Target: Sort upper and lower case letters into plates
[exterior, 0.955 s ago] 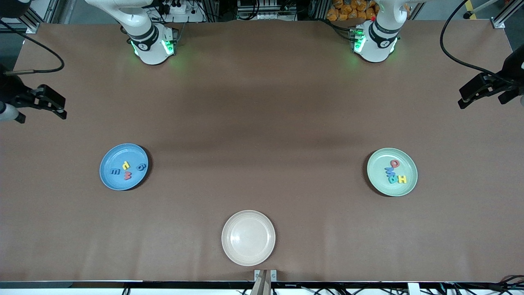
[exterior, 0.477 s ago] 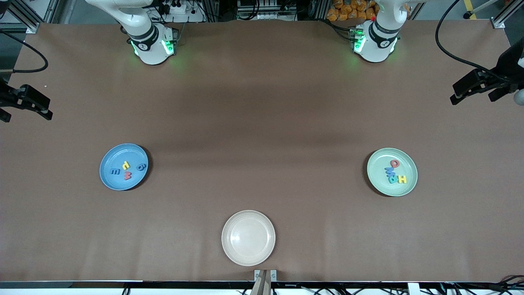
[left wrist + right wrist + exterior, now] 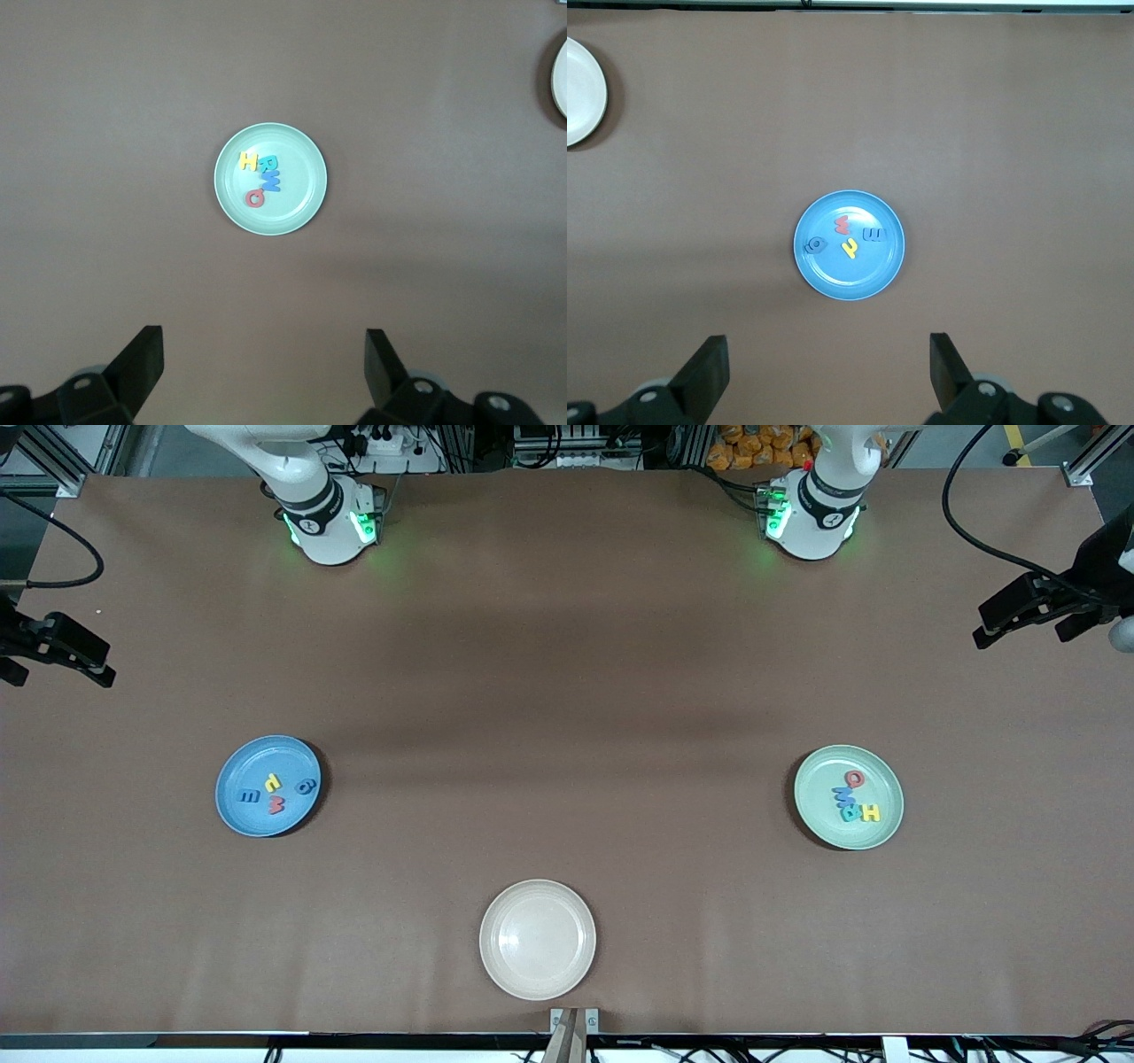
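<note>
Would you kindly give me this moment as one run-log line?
blue plate: four letters | mint plate: four letters | beige plate: bare | left hand: open, waiting | right hand: open, waiting

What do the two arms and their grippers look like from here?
Both arms are white with black joint bands and green lights glowing at their bases. The left gripper and right gripper are black, each with two blocky flat fingers. Black cables loop to each wrist.
</note>
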Controlling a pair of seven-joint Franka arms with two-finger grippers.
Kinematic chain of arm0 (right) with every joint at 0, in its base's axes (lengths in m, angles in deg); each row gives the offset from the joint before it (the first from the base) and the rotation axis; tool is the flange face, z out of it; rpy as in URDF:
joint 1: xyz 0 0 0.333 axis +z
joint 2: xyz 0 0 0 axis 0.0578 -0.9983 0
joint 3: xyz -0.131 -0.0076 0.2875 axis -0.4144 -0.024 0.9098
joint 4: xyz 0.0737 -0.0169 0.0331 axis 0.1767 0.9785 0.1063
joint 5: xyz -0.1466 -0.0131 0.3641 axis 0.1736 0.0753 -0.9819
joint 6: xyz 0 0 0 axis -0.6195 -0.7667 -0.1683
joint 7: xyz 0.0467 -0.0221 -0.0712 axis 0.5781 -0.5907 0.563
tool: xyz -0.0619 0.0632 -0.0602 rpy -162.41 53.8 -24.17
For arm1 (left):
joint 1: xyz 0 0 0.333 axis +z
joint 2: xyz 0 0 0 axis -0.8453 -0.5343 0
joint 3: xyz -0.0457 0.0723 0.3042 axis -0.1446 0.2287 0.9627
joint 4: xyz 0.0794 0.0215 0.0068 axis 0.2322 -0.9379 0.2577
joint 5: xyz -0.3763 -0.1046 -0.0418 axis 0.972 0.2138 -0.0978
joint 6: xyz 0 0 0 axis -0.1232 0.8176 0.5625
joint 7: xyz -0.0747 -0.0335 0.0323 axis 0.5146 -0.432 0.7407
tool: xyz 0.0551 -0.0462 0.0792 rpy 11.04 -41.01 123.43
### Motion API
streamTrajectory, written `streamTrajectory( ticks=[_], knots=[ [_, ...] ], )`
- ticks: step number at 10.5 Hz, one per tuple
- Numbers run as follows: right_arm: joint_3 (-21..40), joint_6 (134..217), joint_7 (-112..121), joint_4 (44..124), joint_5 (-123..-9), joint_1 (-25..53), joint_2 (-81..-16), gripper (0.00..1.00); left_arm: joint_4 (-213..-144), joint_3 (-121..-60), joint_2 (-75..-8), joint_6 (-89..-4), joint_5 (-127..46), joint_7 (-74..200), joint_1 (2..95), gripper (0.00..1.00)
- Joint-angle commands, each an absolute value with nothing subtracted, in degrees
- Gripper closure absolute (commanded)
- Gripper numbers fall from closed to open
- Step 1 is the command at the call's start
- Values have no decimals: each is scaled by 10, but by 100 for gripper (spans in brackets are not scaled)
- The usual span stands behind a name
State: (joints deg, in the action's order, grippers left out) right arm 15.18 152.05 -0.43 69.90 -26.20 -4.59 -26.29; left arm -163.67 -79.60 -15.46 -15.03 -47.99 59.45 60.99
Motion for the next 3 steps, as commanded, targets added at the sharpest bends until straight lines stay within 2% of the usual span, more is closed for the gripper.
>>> streamTrajectory(
  ticks=[1, 3],
  knots=[
    [154, 1510, -12, 682, -264, -55, -268, 0, -1636, -795, -146, -138, -474, 608, 617, 0],
    [155, 1509, -12, 682, -265, -53, -269, 0, -1636, -795, -146, -131, -476, 608, 619, 0]
  ],
)
